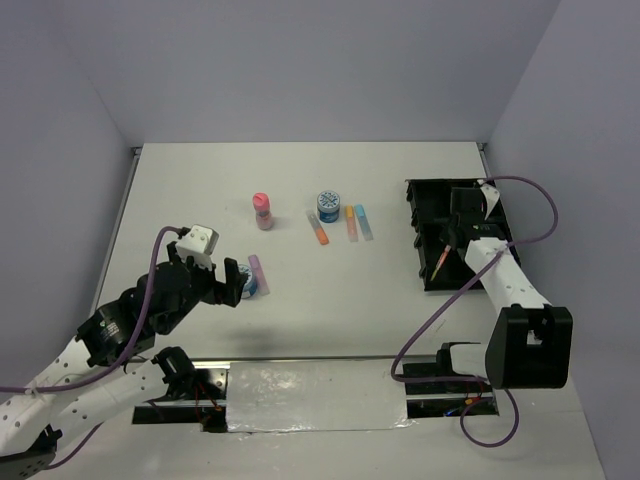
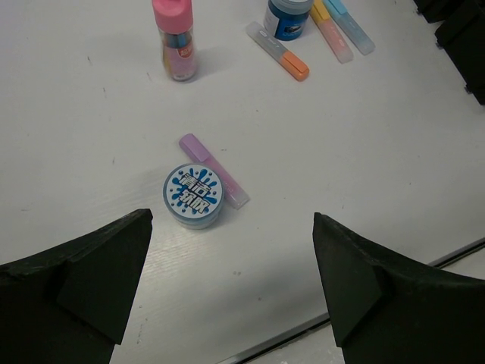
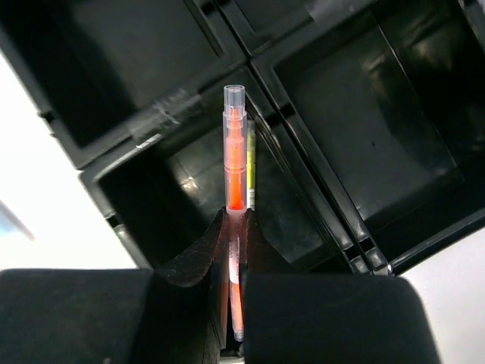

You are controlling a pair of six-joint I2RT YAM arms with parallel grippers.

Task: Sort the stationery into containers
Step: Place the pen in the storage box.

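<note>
Left pincer [image 2: 231, 226] gapes wide; right pincer [image 3: 235, 221] clamped.

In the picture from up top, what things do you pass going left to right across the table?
First the left gripper, pink bottle, far blue tub, yellow-capped marker, blue marker, black tray.

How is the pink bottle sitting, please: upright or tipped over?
Upright: the bottle stands on its base on the table, cap on top.
</note>
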